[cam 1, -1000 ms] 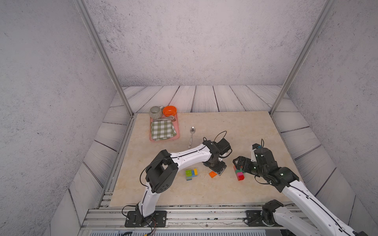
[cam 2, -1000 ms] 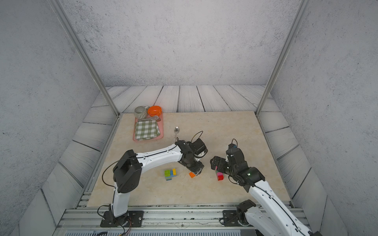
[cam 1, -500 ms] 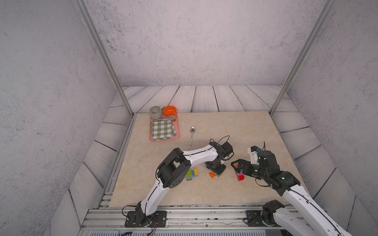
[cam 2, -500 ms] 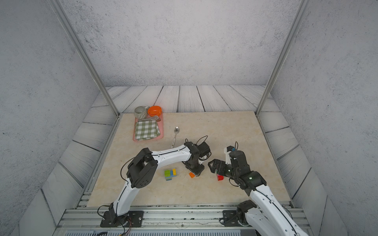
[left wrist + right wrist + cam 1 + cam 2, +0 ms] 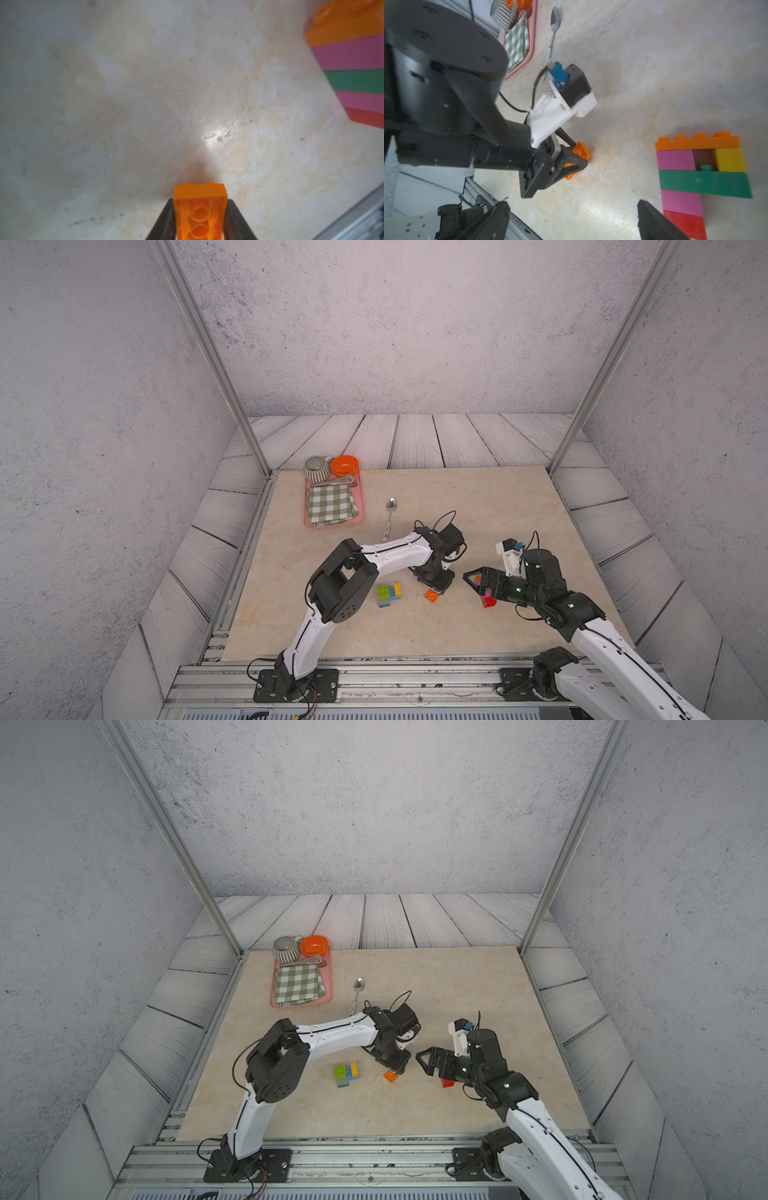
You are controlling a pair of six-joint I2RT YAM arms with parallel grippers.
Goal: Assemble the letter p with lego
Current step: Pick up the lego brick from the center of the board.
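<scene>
The left hand (image 5: 435, 587) is gripping the orange brick (image 5: 200, 193) down at the tabletop (image 5: 415, 635). Its fingers are pressing the brick's two long sides, so the long axis is pointing straight out from the hand. The stack (image 5: 704, 180) is lying flat ahead of this hand and off to one side, near but apart. The right hand (image 5: 430, 1060) is hovering wide open and empty just beside the stack, nearer to it. The brick is probably facing a short sideways carry.

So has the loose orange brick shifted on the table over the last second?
No. The orange brick sits just as far from the lime, blue and yellow cluster as before, with the left claw around it.
</scene>
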